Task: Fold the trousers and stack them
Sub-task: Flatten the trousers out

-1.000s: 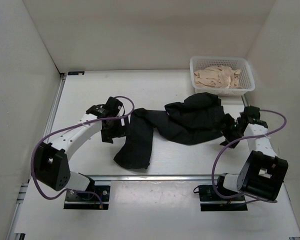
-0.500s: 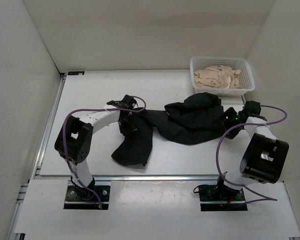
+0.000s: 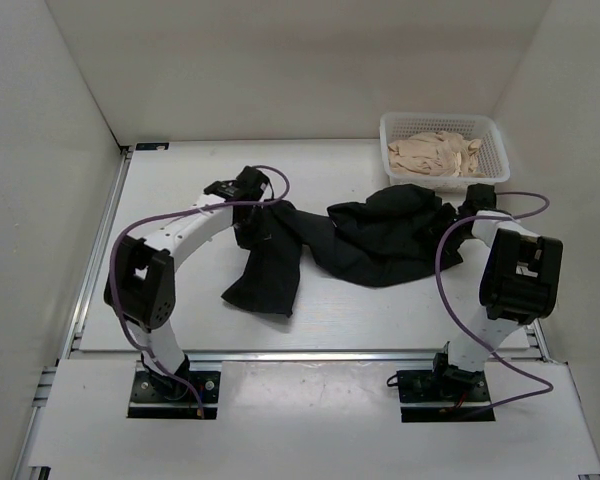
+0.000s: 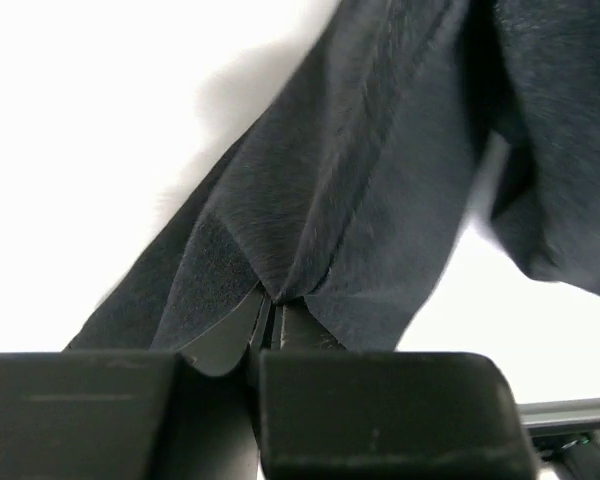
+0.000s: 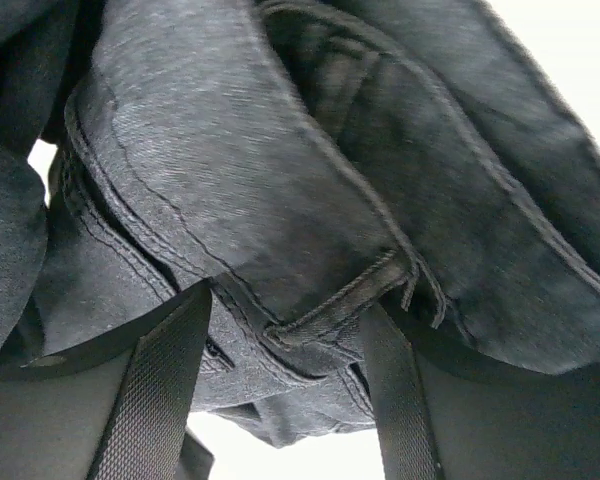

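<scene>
From above, the light is bright, white and even, seemingly from overhead. The desk point(image 3: 180, 190) is almost washed out, and the shadows on it are pale and soft. The trousers point(image 3: 380, 240) are so dark that their folds hardly show. In the left wrist view the desk burns to pure white, with one soft grey shadow beside the cloth; the left hand point(image 4: 272, 310) at the bottom edge is out of focus. In the right wrist view the weave is sharp in the middle and a little softer towards the top.
</scene>
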`<action>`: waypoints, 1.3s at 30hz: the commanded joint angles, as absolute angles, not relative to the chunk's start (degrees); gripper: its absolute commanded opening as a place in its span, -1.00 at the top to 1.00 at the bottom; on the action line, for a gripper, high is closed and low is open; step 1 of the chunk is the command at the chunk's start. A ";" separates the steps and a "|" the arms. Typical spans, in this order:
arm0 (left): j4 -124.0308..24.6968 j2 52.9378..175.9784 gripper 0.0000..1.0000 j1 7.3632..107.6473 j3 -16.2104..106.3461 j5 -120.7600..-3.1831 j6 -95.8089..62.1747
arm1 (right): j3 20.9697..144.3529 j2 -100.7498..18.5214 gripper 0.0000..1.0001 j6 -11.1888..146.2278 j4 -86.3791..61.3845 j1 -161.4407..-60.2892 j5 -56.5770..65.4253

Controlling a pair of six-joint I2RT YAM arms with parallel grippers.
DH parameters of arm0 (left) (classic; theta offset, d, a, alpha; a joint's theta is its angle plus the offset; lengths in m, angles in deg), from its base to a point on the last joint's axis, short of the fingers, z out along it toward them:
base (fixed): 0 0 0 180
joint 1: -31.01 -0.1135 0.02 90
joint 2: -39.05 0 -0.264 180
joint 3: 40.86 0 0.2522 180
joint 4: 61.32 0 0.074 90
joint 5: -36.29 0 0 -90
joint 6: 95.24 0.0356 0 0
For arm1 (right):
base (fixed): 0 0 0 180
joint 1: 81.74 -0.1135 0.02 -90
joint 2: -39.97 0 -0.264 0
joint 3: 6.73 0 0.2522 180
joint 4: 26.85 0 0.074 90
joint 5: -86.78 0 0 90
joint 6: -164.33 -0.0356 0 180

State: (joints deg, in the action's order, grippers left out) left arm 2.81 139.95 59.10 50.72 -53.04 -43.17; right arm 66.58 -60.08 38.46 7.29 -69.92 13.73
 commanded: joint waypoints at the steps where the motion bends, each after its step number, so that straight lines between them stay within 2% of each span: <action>1: 7.10 132.05 0.78 56.85 56.82 -47.14 -41.37 | 69.25 -61.28 -0.33 38.04 6.24 -72.68 10.58; 2: 7.97 130.74 0.78 56.06 57.70 -47.12 -41.36 | 70.38 -62.33 -0.26 38.04 6.24 -73.21 10.58; 3: 9.72 130.03 0.78 56.05 58.50 -46.25 -40.84 | 71.01 -62.34 0.39 38.56 6.24 -73.21 11.19; 4: 10.35 129.32 0.78 55.18 59.20 -46.24 -40.83 | 71.53 -62.34 0.75 38.56 6.24 -73.21 11.81; 5: 11.05 127.66 0.78 54.22 60.51 -45.72 -40.14 | 73.11 -62.34 1.00 38.56 6.77 -73.21 11.81; 11: 15.98 120.45 0.78 49.13 66.31 -41.50 -39.08 | 80.49 -48.56 1.00 40.58 14.32 -75.06 9.26; 16: 17.12 112.45 0.78 43.67 67.47 -37.90 -39.08 | 93.66 -36.35 1.00 43.83 22.14 -77.34 9.53; 18: 17.12 110.60 0.78 40.43 67.47 -36.75 -39.77 | 98.50 -34.84 1.00 44.45 25.66 -77.34 9.53; 25: 18.26 107.08 0.78 30.94 66.41 -39.02 -38.38 | 118.27 -37.11 1.00 43.40 28.92 -77.96 17.60; 28: 18.27 107.08 0.78 28.29 65.89 -40.17 -36.62 | 119.70 -38.86 1.00 41.90 27.17 -77.96 20.42; 34: 12.39 110.76 0.78 26.00 62.64 -42.81 -35.38 | 120.32 -49.13 1.00 41.90 26.63 -85.07 14.63; 35: 12.38 112.25 0.76 26.00 62.64 -43.33 -34.77 | 120.32 -50.98 0.90 42.42 26.63 -85.08 13.84; 36: 13.94 115.92 -0.18 26.00 64.03 -43.34 -34.77 | 119.71 -54.57 0.49 42.43 28.29 -85.08 12.18; 37: 14.74 117.52 -0.66 26.00 64.74 -43.34 -34.77 | 119.70 -56.17 -0.44 42.95 29.70 -85.08 10.95; 39: 15.45 119.74 -0.83 26.00 65.97 -43.87 -34.25 | 118.22 -58.02 -0.75 43.48 32.60 -84.56 5.33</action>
State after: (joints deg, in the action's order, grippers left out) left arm 15.57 116.33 26.21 64.25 -41.94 -35.70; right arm 119.23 -56.28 42.43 28.40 -85.42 12.77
